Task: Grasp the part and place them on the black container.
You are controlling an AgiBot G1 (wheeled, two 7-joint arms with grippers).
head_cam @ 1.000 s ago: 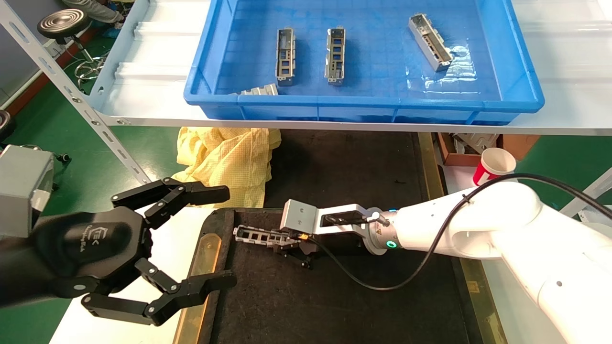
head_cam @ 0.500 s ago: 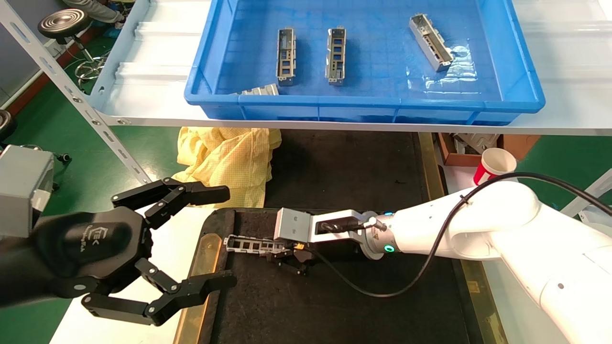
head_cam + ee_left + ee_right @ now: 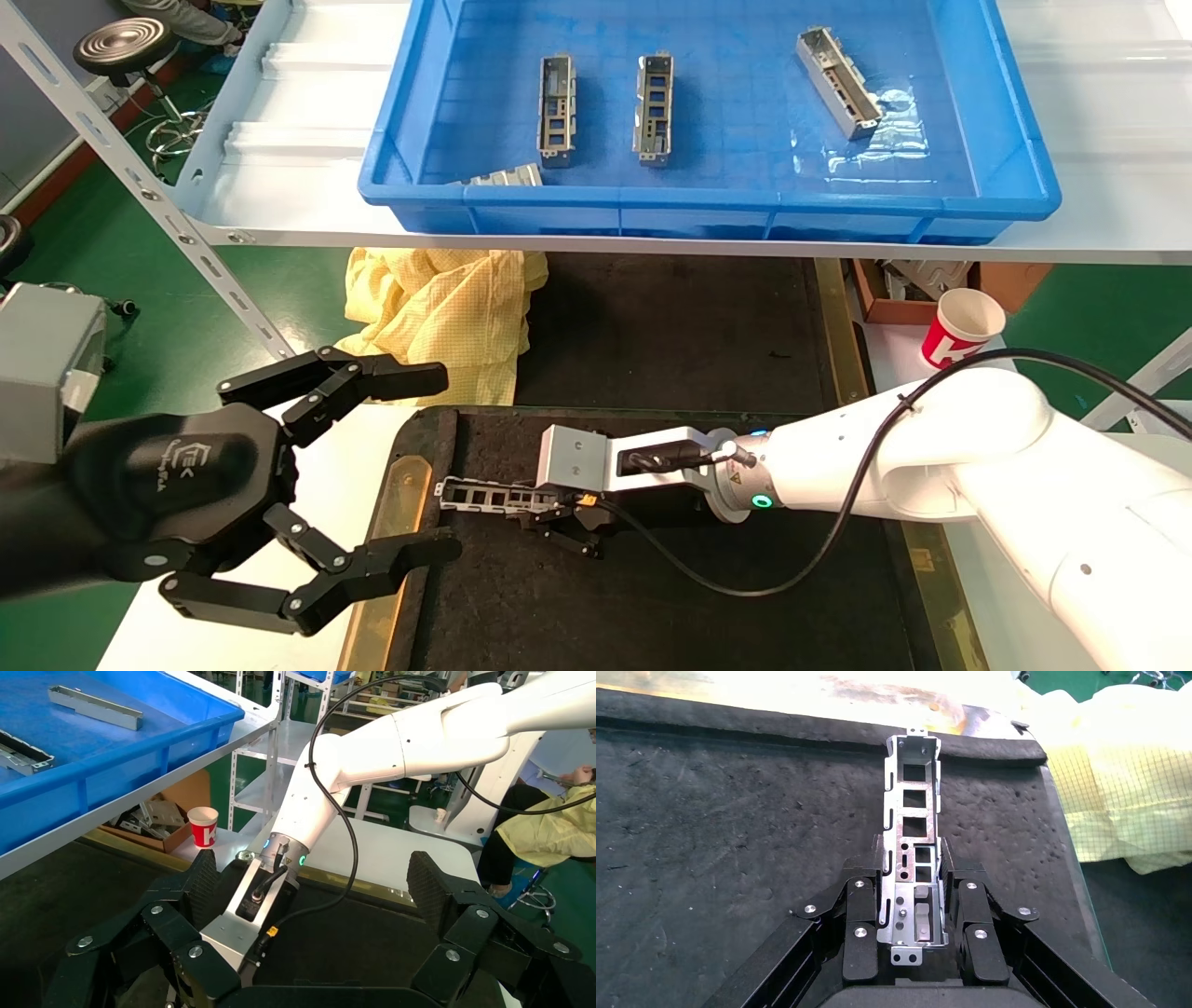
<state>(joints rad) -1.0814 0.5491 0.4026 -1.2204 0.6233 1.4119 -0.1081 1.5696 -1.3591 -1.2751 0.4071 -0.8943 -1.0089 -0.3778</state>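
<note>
My right gripper (image 3: 559,514) is shut on the part (image 3: 489,495), a silver-grey channel with rectangular cutouts, and holds it low over the far left corner of the black container (image 3: 652,587). In the right wrist view the part (image 3: 912,825) sits between both black fingers (image 3: 862,903), its far end near the container's rim (image 3: 807,727). Several more parts (image 3: 556,110) lie in the blue bin (image 3: 717,200) on the shelf. My left gripper (image 3: 410,466) is open and empty, hovering at the container's left edge; it shows in the left wrist view (image 3: 309,910).
A yellow cloth (image 3: 438,308) lies beyond the container's left corner. A red-and-white paper cup (image 3: 964,326) and a brown box (image 3: 894,284) sit at the right under the shelf. A metal shelf post (image 3: 158,200) slants at the left.
My right gripper has carried the part leftward and slightly down toward the container's left edge. The left gripper has not moved.
</note>
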